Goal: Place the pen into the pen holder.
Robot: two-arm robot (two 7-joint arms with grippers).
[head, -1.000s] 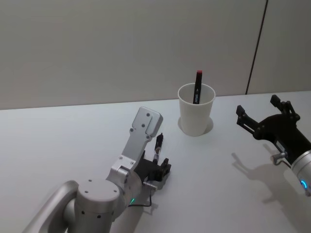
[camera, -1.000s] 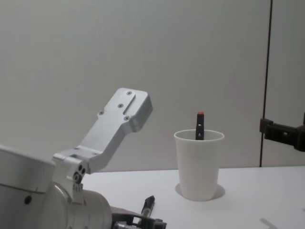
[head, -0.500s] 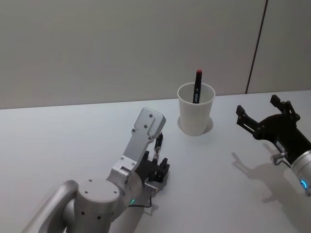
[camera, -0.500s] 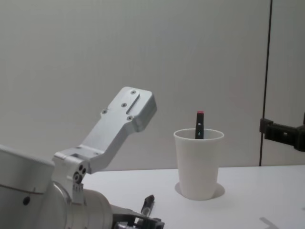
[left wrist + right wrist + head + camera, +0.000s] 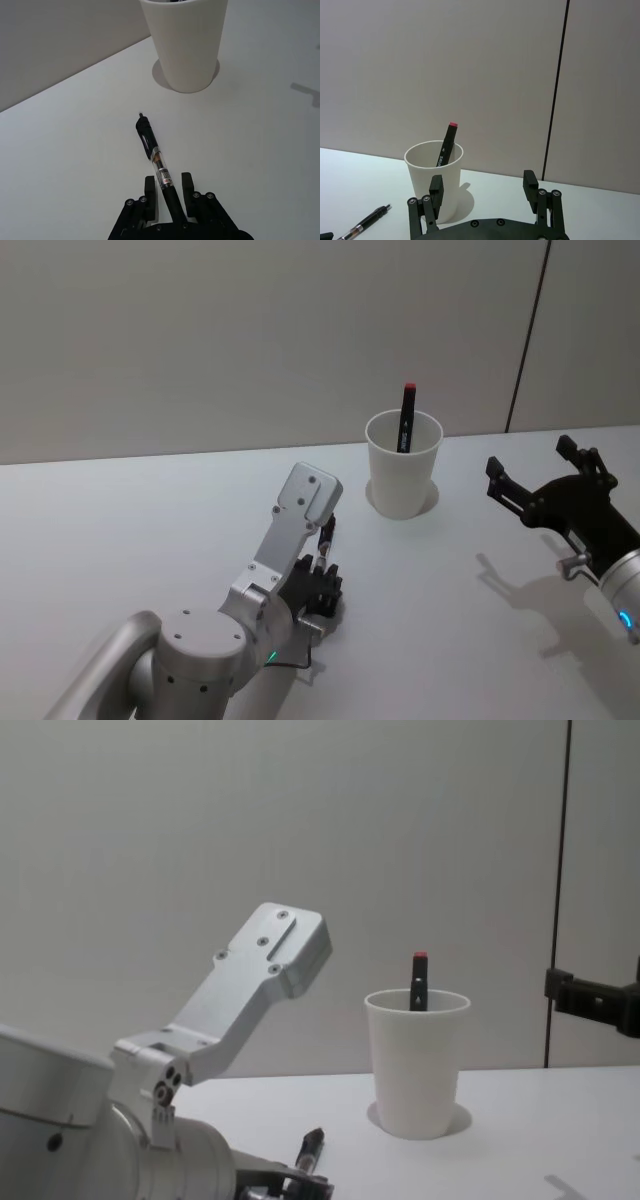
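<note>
The pen is judged light, stiff, slick; its rear is straddled by the narrowly open left gripper; the right gripper is parked wide open.

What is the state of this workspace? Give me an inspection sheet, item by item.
Surface: white table.
Job's things: pen lying flat on the table; pen holder upright, holding a red-capped marker.
Clutter: nothing seen.
Grippers: left gripper low at the pen's rear end, jaws open either side of it; right gripper hovering right of the holder, jaws open.
Cables: thin dark lead at the left wrist.
Surroundings: plain wall with a dark vertical seam.
</note>
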